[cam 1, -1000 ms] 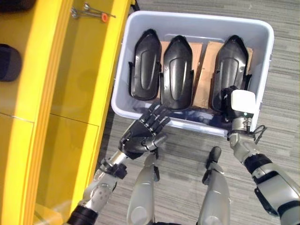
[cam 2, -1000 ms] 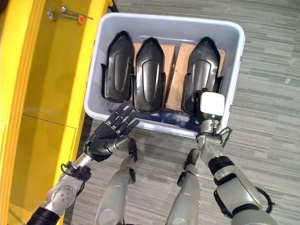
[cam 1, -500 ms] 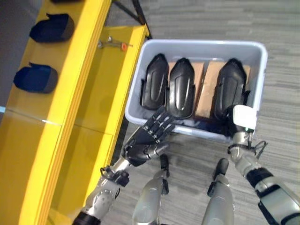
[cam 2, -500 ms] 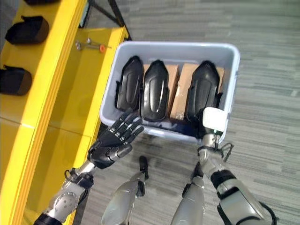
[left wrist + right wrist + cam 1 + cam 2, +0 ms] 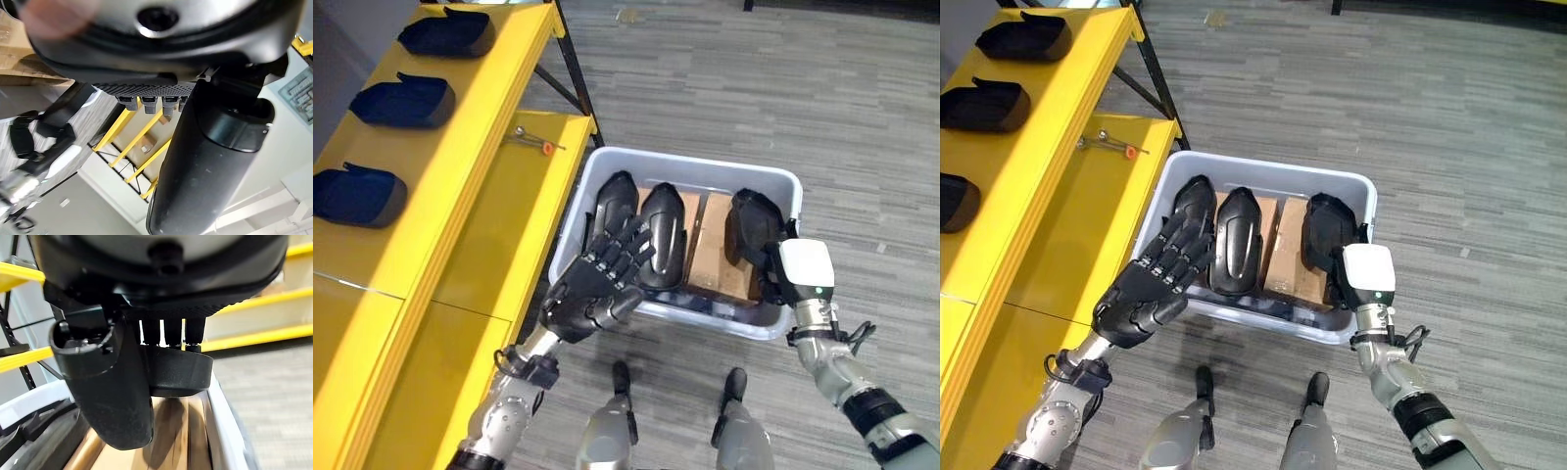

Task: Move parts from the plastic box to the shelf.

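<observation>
We are gripping a black moulded plastic part (image 5: 181,369) in our right hand (image 5: 1347,284) over the pale grey plastic box (image 5: 1361,196) to carry it to the yellow metal shelf (image 5: 1058,186), while our left hand (image 5: 1151,284) is hovering spread, empty.

The left robot hand (image 5: 592,289), fingers spread, covers the near end of the leftmost dark part just beyond it in the plastic box (image 5: 773,186). The right robot hand (image 5: 161,367) is masked by its white wrist block in the head views, but it is gripping the third part (image 5: 749,225). The shelf (image 5: 460,157) is cut off at the picture's edge.
</observation>
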You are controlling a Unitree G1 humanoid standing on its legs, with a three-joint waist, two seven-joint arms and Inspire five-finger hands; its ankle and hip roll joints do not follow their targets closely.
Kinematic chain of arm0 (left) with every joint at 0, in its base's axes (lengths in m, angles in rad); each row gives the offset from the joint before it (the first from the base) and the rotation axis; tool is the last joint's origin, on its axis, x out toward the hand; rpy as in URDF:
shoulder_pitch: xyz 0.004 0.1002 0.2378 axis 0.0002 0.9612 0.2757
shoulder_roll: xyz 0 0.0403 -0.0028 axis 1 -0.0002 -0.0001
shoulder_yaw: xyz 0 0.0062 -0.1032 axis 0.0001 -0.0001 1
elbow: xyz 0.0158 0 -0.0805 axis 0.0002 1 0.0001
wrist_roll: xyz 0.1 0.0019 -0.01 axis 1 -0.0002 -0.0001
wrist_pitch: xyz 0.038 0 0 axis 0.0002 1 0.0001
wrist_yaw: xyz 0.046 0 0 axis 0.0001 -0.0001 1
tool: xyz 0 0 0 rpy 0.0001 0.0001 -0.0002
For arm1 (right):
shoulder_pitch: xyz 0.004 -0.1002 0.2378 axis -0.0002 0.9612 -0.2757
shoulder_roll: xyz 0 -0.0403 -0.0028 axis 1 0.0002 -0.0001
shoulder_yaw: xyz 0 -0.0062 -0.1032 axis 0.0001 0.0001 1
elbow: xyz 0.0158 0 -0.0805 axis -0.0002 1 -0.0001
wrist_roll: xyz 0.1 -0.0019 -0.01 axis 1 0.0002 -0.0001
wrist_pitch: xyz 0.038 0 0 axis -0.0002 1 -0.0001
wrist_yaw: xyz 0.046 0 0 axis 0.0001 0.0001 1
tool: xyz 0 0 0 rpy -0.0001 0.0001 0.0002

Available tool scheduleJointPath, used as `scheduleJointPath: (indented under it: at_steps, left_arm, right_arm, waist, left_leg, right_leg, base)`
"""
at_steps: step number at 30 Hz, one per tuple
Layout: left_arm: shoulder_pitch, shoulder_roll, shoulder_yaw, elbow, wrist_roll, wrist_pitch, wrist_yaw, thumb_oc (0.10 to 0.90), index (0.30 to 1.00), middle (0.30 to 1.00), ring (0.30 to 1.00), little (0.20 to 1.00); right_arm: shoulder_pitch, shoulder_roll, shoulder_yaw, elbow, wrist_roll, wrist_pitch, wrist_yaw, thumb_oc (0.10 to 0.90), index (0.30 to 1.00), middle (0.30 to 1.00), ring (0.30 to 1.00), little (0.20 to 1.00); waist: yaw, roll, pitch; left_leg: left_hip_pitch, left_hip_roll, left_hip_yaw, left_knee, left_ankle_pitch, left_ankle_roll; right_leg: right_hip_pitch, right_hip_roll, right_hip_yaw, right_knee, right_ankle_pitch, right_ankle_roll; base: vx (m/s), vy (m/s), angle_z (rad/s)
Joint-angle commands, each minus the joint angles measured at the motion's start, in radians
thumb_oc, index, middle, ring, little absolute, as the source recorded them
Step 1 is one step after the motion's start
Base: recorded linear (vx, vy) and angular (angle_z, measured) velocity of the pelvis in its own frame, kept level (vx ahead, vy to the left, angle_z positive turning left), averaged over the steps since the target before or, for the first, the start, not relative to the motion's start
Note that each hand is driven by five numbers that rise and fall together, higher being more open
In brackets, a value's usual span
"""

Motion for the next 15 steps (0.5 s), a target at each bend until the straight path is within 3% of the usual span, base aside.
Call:
scheduleJointPath:
  at_steps: [1, 2, 8, 12, 15]
  left_arm:
    - [0.011, -0.001, -0.008, -0.086, -0.036, -0.017, -0.067, 0.9, 1.0, 1.0, 1.0, 1.0]
    - [0.04, -0.007, 0.0, -0.088, -0.024, -0.01, -0.08, 0.9, 1.0, 1.0, 1.0, 1.0]
    - [0.079, -0.015, 0.025, -0.069, 0.016, -0.031, -0.079, 0.9, 1.0, 1.0, 1.0, 1.0]
    - [0.091, -0.017, 0.041, -0.062, 0.047, 0.004, -0.1, 0.9, 1.0, 1.0, 1.0, 1.0]
    - [0.099, -0.013, 0.048, -0.057, 0.019, -0.036, -0.055, 0.9, 1.0, 1.0, 1.0, 1.0]
  right_arm:
    - [-0.085, -0.066, -0.039, -0.119, -0.046, -0.062, -0.032, 0.4, 0.3, 0.3, 0.3, 0.3]
    - [-0.053, -0.065, -0.066, -0.17, -0.03, -0.101, -0.001, 0.4, 0.3, 0.3, 0.3, 0.3]
    - [0.014, -0.036, -0.095, -0.284, -0.026, -0.176, 0.034, 0.4, 0.3, 0.3, 0.3, 0.3]
    - [0.035, -0.028, -0.094, -0.363, -0.019, -0.218, 0.072, 0.4, 0.3, 0.3, 0.3, 0.3]
    - [0.034, -0.033, -0.1, -0.427, 0.028, -0.245, 0.078, 0.4, 0.3, 0.3, 0.3, 0.3]
  waist:
    - [0.031, -0.001, -0.163]
    - [0.038, -0.012, -0.2]
    - [0.038, -0.031, -0.244]
    - [0.038, -0.045, -0.274]
    - [0.041, -0.053, -0.292]
  left_leg:
    - [-0.02, -0.004, -0.022, 0.043, -0.069, 0.03]
    - [0.005, -0.003, -0.025, 0.03, -0.071, 0.029]
    - [0.045, -0.003, -0.025, -0.001, -0.072, 0.026]
    - [0.065, -0.005, -0.021, -0.02, -0.071, 0.024]
    - [0.077, -0.015, -0.011, -0.026, -0.081, 0.026]
  right_leg:
    - [0.016, 0.002, -0.006, 0.124, -0.169, 0.0]
    - [0.049, 0.004, -0.017, 0.108, -0.172, 0.0]
    - [0.097, 0.008, -0.027, 0.072, -0.168, 0.005]
    - [0.119, 0.005, -0.035, 0.038, -0.152, 0.014]
    - [0.132, -0.012, -0.055, 0.001, -0.122, 0.035]
  base:
    - [0.22, 0.069, 0.05]
    - [0.19, 0.063, 0.04]
    - [0.06, 0.067, 0.03]
    - [0.01, 0.144, 0.04]
    - [-0.03, 0.227, 0.03]
